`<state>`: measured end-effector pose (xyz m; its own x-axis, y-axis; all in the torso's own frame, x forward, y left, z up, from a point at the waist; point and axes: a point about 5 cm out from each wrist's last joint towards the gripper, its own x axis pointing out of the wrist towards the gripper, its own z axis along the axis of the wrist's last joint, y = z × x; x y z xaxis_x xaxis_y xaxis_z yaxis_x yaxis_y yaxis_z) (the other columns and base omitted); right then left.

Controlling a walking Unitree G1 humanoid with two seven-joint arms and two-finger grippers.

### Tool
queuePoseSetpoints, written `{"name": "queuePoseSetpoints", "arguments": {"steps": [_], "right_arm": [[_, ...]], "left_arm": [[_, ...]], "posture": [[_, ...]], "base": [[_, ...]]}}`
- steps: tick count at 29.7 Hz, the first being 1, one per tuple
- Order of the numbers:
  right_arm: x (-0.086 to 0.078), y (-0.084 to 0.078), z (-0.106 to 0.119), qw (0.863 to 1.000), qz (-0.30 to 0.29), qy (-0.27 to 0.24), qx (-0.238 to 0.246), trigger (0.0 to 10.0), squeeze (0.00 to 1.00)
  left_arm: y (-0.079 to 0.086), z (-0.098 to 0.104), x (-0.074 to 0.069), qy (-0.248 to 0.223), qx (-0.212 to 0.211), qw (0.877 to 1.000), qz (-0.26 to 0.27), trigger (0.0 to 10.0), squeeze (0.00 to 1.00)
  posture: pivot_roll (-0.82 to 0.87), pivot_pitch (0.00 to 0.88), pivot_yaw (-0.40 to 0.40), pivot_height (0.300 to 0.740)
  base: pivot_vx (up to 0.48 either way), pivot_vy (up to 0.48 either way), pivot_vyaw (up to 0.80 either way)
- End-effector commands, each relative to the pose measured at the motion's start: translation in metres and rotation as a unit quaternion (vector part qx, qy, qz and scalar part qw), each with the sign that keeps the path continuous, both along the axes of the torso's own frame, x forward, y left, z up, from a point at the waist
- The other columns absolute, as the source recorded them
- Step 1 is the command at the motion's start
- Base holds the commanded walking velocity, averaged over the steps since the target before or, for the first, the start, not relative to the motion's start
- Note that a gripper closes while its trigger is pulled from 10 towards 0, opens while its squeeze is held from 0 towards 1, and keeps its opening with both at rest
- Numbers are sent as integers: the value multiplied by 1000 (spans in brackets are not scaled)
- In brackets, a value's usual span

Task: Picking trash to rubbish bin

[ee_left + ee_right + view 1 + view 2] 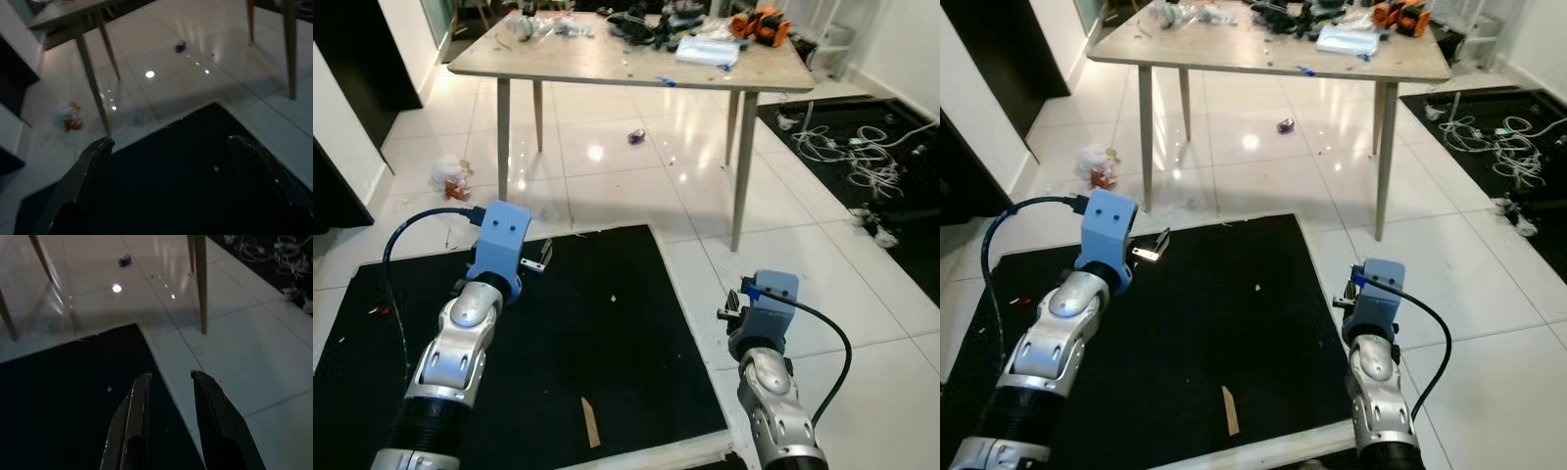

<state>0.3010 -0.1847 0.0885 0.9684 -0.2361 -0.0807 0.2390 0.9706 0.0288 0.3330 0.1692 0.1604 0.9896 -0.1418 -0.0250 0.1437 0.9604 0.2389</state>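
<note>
The robot is standing over a black rectangular floor mat point(558, 352) on white glossy floor tiles point(636, 186), both silver arms reaching forward. The left tool point(168, 161) is hovering above the mat with its two black fingers point(93, 166) spread wide and holding nothing. The right tool point(171, 396) is hanging over the mat's edge at about 3 o'clock, its fingers point(137, 406) standing narrowly apart, also holding nothing.

At 12 o'clock a light wooden bench with tapered legs point(607, 64) is carrying a clutter of cables, a white plastic packet point(707, 52) and an orange object point(759, 23); what each piece is cannot be told.

A small purple scrap of trash point(635, 136) is lying on the tiles under the bench, well apart from both tools. A crumpled white wad of trash with an orange bit point(452, 176) is lying on the tiles at about 10 o'clock, near the bench's left front leg. A thin tan strip point(591, 422) is lying on the mat between the arms. White tangled cables point(847, 147) are lying on a second dark mat at 2 o'clock.
</note>
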Motion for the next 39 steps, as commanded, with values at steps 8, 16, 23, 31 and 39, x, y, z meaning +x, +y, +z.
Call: {"name": "queuePoseSetpoints", "arguments": {"steps": [8,16,23,31,39], "right_arm": [[-2,-3,-1,1000,-7,3,-1,10000,0],[-2,-3,-2,1000,-7,3,-2,10000,0],[-2,-3,-1,1000,-7,2,-1,10000,0],[-3,-3,-1,1000,-5,2,0,10000,0],[-3,-2,-1,1000,-6,1,1,10000,0]], "left_arm": [[0,-2,0,6,-1,1000,-4,10000,0],[0,-2,-1,7,-2,1000,-6,10000,0],[-2,-3,-2,8,-1,1000,-9,10000,0],[-2,-3,-2,9,0,1000,-11,10000,0],[-2,-3,-2,9,0,1000,-12,10000,0]], "posture": [[22,134,74,740],[23,135,74,740],[23,134,75,740],[21,136,76,740],[21,136,77,740]], "base": [[390,0,0],[393,0,0],[396,0,0],[397,0,0],[397,0,0]]}}
